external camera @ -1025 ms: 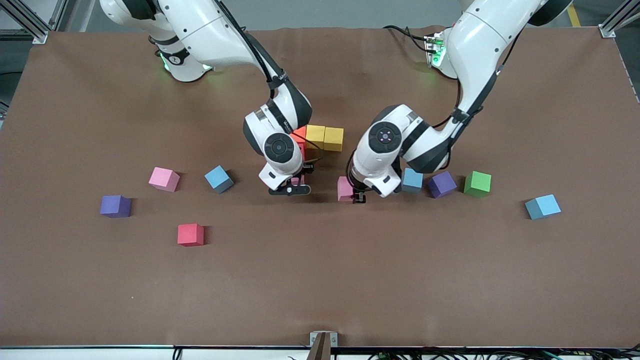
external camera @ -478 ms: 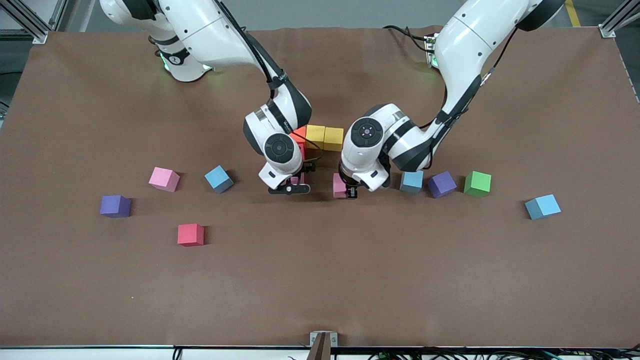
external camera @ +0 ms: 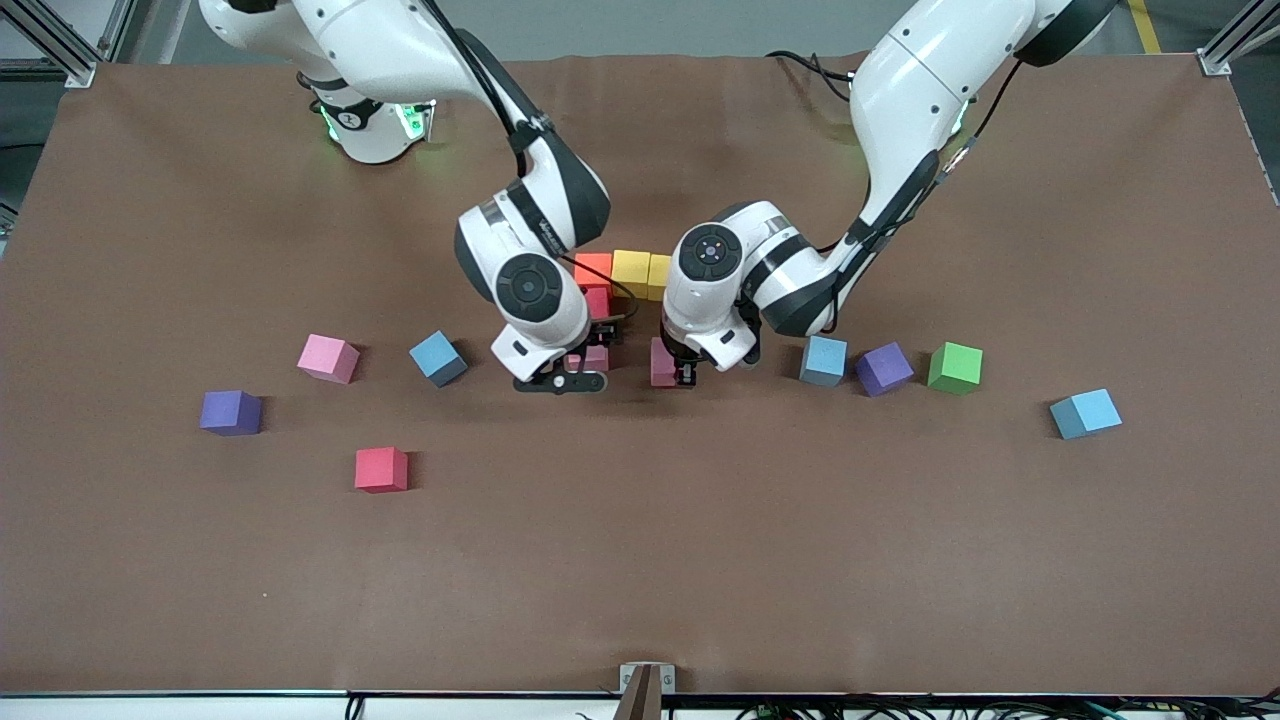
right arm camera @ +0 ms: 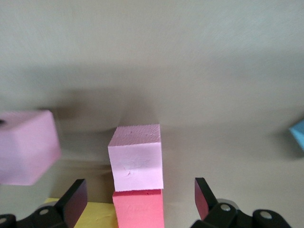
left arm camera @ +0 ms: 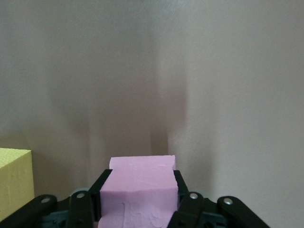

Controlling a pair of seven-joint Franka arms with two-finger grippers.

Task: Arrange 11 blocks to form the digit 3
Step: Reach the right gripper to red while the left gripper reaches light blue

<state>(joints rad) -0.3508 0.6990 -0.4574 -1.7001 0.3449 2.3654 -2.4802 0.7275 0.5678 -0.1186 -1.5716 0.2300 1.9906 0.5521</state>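
The left gripper [left arm camera: 137, 202] has its jaws clamped on a small matte pink cube [left arm camera: 138, 190], low over the brown bench [external camera: 640, 560]; its wrist view shows that grip. The right gripper [right arm camera: 137, 202] stands jaws apart over a placed pink cube [right arm camera: 136, 156] touching a red cube [right arm camera: 138, 209], centre frame. Below, the bench lies open.
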